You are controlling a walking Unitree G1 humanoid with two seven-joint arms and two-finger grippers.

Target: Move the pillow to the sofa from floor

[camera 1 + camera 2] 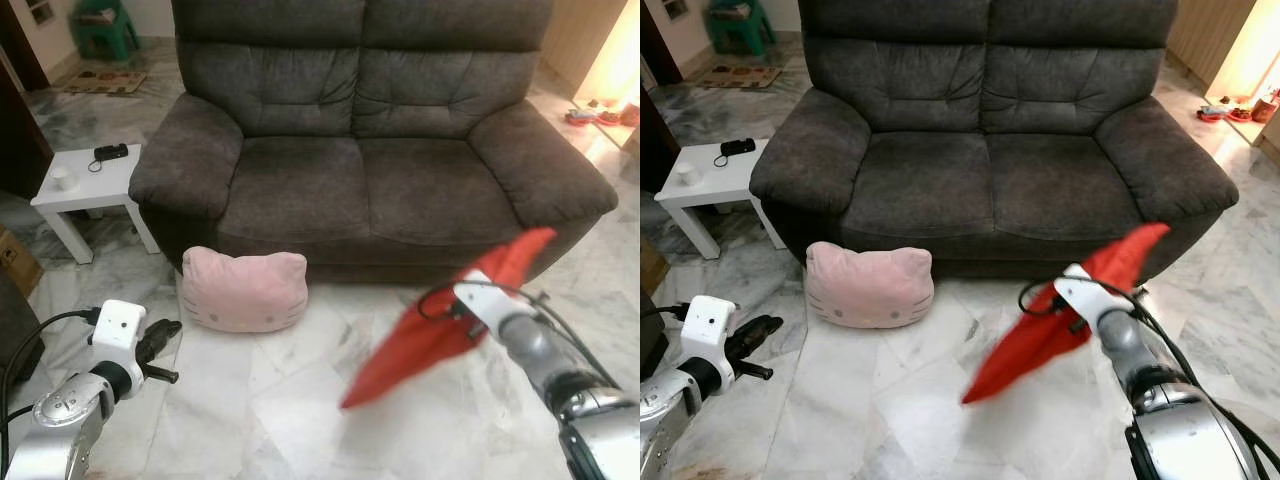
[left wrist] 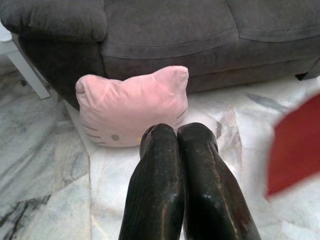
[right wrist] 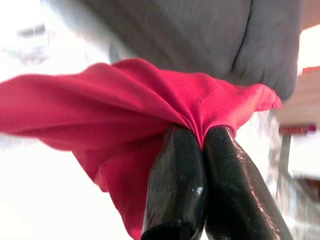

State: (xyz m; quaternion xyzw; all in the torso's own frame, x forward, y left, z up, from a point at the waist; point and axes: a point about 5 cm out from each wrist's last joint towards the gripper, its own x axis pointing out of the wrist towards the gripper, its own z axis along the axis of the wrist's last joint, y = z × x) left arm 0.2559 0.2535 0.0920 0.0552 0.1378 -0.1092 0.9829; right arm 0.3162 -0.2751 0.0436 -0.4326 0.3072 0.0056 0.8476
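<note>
Nearest the camera, the right gripper (image 3: 192, 137) was found pinched on a red cloth (image 1: 430, 330), held above the marble floor (image 1: 290, 400) in front of the sofa (image 1: 370, 130), off its right half. The cloth was blurred. The left gripper (image 2: 177, 135) was noted with its fingers pressed together and holding nothing, low over the floor before the sofa's left arm and pointed towards the pillow. The pink cat-face pillow (image 1: 243, 290) was recorded on the floor, leaning against the sofa's front at the left end, well apart from both grippers. A small white desk (image 1: 85, 180) stood beside the sofa's left arm. The task was judged not begun: the pillow had yet to be grasped, lifted and set on the seat.
</note>
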